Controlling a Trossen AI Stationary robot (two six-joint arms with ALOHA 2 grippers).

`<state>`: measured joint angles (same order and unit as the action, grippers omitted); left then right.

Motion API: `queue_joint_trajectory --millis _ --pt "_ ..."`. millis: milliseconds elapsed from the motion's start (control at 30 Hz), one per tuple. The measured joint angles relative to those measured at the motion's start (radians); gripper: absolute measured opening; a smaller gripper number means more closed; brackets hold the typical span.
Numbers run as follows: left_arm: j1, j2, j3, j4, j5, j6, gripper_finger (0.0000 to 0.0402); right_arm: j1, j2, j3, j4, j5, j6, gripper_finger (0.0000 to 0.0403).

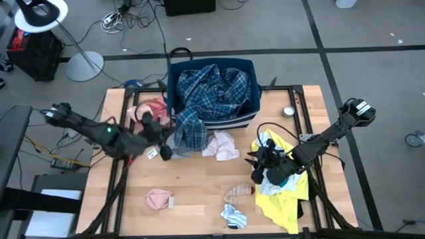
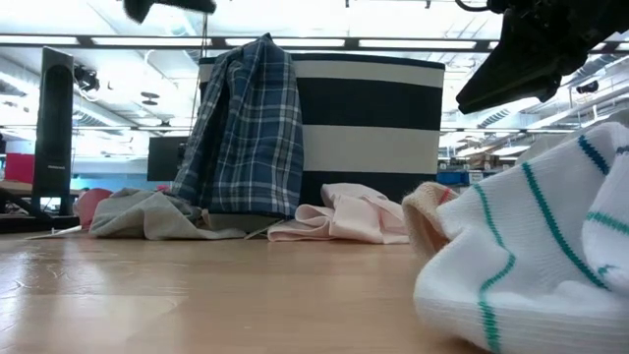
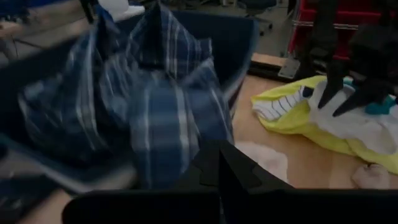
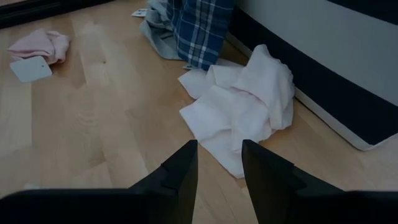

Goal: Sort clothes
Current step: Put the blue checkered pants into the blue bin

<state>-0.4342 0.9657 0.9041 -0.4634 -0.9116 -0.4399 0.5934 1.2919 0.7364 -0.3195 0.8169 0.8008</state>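
1. The blue plaid shirt [image 1: 209, 96] lies half in the navy bin [image 1: 247, 66] and half over its front wall, its tail down on the bench [image 1: 192, 186]. The left hand [image 1: 165, 149] is moving well above the bench, to the left of that tail, with its fingers fully closed; whether cloth is pinched between them cannot be told. If it lifts with only a fold caught, the shirt may slide out or drag the bin along.
2. The right hand [image 1: 255, 169] hovers above the bench with its fingers apart and nothing between them, aimed toward the pale pink garment [image 4: 239, 99] lying against the bin's foot. A low reach could scrape the bench or catch only an edge.
3. The yellow shirt [image 1: 285, 199] lies under the right arm on the right part of the bench; a sweep of the arm could pull it off.
4. Count, as seen from above: one plaid shirt, one yellow shirt with a white piece on it, one pale pink garment, one pink-red piece [image 1: 154, 106] left of the bin, one grey piece under the plaid tail, one folded pink item [image 1: 159, 198], one tan small piece [image 1: 238, 192], one white striped sock [image 1: 234, 216]. One bin. Two arms.
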Motion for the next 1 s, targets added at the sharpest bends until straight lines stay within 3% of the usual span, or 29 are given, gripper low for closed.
queue_joint_trajectory --millis 133,333,433,567,700,1000 --pt "-0.068 0.004 -0.116 0.047 -0.027 -0.116 0.0000 0.000 0.000 0.000 0.000 0.000 0.000 0.0126" --pt "-0.069 0.008 -0.314 0.347 -0.023 -0.197 0.0016 0.000 0.000 0.000 0.000 0.000 0.000 0.0126" --pt "-0.069 0.008 -0.369 0.421 -0.003 -0.231 0.0039 0.000 0.000 0.000 0.000 0.000 0.004 0.0126" --pt "-0.069 0.009 -0.400 0.428 0.004 -0.298 0.0080 0.000 0.000 0.000 0.000 0.000 0.007 0.0126" --pt "-0.069 0.009 -0.400 0.422 0.004 -0.255 0.0113 0.000 0.000 0.000 0.000 0.000 0.006 0.0126" --pt "-0.066 0.082 -0.400 0.421 -0.046 -0.139 0.0120 0.000 0.000 0.000 -0.001 0.000 0.005 0.0126"
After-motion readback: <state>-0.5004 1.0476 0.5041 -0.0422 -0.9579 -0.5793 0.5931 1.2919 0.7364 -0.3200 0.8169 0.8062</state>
